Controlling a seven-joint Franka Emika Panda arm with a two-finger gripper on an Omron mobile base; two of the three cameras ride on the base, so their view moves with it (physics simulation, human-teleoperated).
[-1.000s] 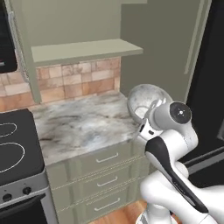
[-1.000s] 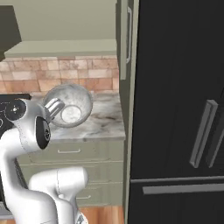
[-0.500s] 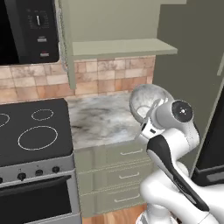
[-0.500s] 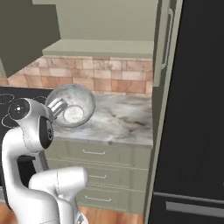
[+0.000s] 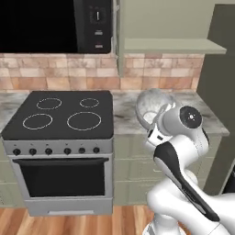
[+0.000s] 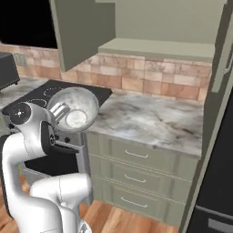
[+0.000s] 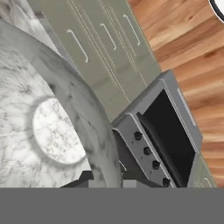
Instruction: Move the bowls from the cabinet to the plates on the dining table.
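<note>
The grey stone-like bowl [image 5: 152, 108] is held up in the air on its side, its hollow facing the cameras, above the front edge of the marble desk [image 6: 150, 120] and just right of the black stove [image 5: 64, 117]. The gripper [image 6: 60, 110] is closed tight on the bowl's rim, at the end of the white arm [image 5: 181, 151]. In the hand view the bowl's veined inside [image 7: 39, 131] sits at the left, its rim running down to the gripper. Beyond it lie the oven front with its knobs [image 7: 151, 153], green drawers [image 6: 136, 170] and the wooden floor [image 7: 192, 48]. Above the desk hangs the green cabinet with an open door [image 6: 79, 29] and a bare shelf [image 6: 157, 48].
</note>
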